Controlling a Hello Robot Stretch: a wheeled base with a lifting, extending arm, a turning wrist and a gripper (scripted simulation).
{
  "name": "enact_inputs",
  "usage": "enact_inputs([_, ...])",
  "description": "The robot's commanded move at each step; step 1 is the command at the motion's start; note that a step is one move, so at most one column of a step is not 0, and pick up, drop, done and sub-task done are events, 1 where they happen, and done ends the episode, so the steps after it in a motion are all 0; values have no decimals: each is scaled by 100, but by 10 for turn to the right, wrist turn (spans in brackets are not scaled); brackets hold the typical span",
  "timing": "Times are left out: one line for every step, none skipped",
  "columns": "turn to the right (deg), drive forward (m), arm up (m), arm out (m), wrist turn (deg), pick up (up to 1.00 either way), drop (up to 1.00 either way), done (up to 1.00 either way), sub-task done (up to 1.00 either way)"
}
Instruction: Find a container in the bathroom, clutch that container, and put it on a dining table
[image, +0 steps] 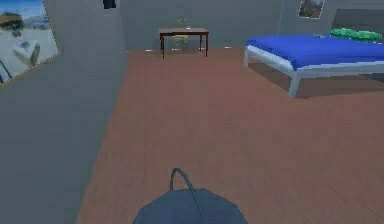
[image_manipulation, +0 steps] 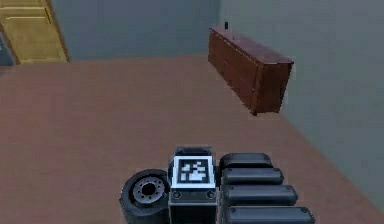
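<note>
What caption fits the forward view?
Bedroom: blue bed with green pillows, small dark table at the far wall.

Body as seen: a rounded dark blue-grey base (image: 190, 212) with a thin black cable loop (image: 180, 176) at the forward view's bottom edge, and in the arm side view a black arm (image_manipulation: 258, 186) of stacked ribbed segments, a white square marker (image_manipulation: 193, 169) with black marks, and a dark round housing (image_manipulation: 147, 194) with a grey hub.

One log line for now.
ahead: blue bed, small table | arm side: wooden dresser, yellow door | pincer: load unclear
</note>
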Motion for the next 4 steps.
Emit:
enact_inputs([0, 100, 0, 0, 0, 0, 0, 0, 0])
enact_inputs([0, 100, 0, 0, 0, 0, 0, 0, 0])
enact_inputs([0, 100, 0, 0, 0, 0, 0, 0, 0])
enact_inputs([0, 100, 0, 0, 0, 0, 0, 0, 0])
